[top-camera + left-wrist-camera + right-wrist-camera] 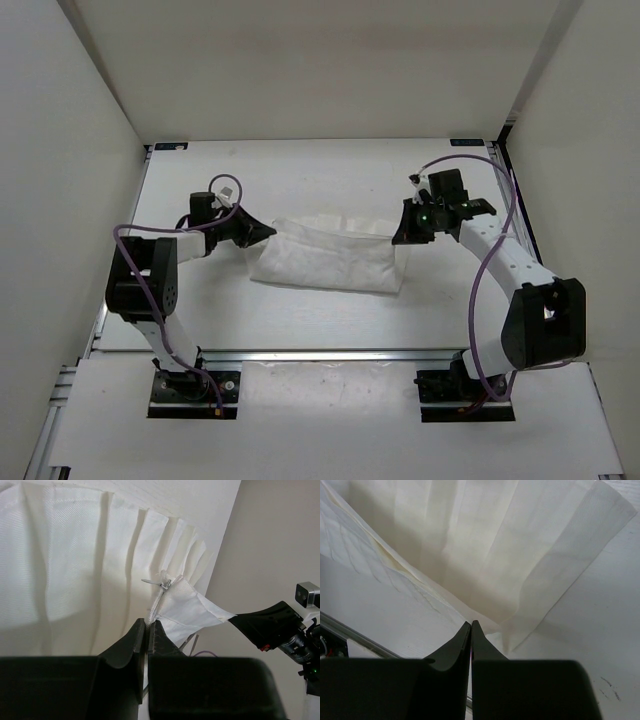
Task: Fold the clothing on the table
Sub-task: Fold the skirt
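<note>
1. The clothing (325, 262), a thin white woven garment, lies spread in a wide band across the middle of the frame on the flat, matte white surface (330, 170).
2. Its upper edge runs from one claw to the other. The lower edge rests rumpled on the surface.
3. Up close the fabric shows a fine twill weave, and long pleat-like creases fan out from each held corner, cream-toned where shadow falls.
4. At centre left, the left claw (262, 232), with tapered matte-black fingers pressed together, pinches the garment's corner. A stitched seam runs straight into its tips.
5. At centre right, the right claw (402, 235), equally black and closed tight, pinches the opposite corner, and folds radiate from its tips.
6. A small grey metal zipper pull sticks out of the seam just above the left claw's tips.
7. Purple cables (490, 290) loop along both white arms.
8. An aluminium rail (330, 353) crosses the lower frame, and plain white walls (70, 150) box in the scene.
</note>
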Motion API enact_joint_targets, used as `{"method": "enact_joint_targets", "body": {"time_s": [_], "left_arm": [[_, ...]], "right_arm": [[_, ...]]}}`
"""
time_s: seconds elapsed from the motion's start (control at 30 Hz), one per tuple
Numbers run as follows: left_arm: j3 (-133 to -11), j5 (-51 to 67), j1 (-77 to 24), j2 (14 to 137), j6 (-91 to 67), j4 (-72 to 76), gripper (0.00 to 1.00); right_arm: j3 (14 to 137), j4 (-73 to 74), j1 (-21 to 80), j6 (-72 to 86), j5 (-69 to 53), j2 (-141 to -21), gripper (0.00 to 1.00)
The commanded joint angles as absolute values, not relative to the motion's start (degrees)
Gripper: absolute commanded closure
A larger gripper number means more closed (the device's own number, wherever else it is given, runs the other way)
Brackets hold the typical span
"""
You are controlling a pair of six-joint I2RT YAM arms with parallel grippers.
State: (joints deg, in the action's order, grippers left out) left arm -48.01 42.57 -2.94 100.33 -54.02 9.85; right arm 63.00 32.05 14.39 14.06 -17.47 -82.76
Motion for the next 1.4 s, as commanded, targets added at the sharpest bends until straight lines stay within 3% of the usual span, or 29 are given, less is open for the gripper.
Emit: {"method": "enact_joint_targets", "body": {"time_s": [0.0, 0.47, 0.57, 0.8, 1.13, 1.3, 1.33, 1.37], "left_arm": [[-47.6, 39.9, -0.9, 96.0, -52.9, 9.7, 1.0], [-35.8, 44.6, -2.6, 77.5, -54.5, 3.7, 1.0], [-35.7, 43.4, -2.4, 76.5, -53.4, 1.0, 1.0], [-43.4, 40.5, 3.3, 83.9, -52.4, 0.4, 1.0], [-57.4, 30.7, 3.2, 102.5, -52.5, 1.1, 1.0], [-58.8, 25.1, 3.1, 108.0, -54.0, 1.4, 1.0], [-59.0, 23.8, 3.2, 108.5, -54.1, 1.5, 0.99], [-59.3, 22.8, 3.1, 109.3, -54.2, 1.3, 0.87]], "right_arm": [[65.1, 33.8, 15.1, 12.0, -15.1, -81.4, 1.0], [62.8, 49.7, 23.3, 20.8, -12.7, -65.0, 1.0], [63.2, 49.8, 21.1, 19.3, -13.5, -65.1, 1.0], [67.7, 39.5, 14.4, 13.4, -14.4, -78.1, 1.0], [88.5, 25.0, 10.2, 11.4, -21.2, -106.9, 1.0], [104.0, 28.4, 9.6, 12.0, -22.5, -124.0, 1.0], [104.8, 26.3, 9.2, 13.7, -23.1, -125.0, 0.91], [103.8, 23.8, 8.3, 16.0, -24.3, -125.1, 0.87]]}}
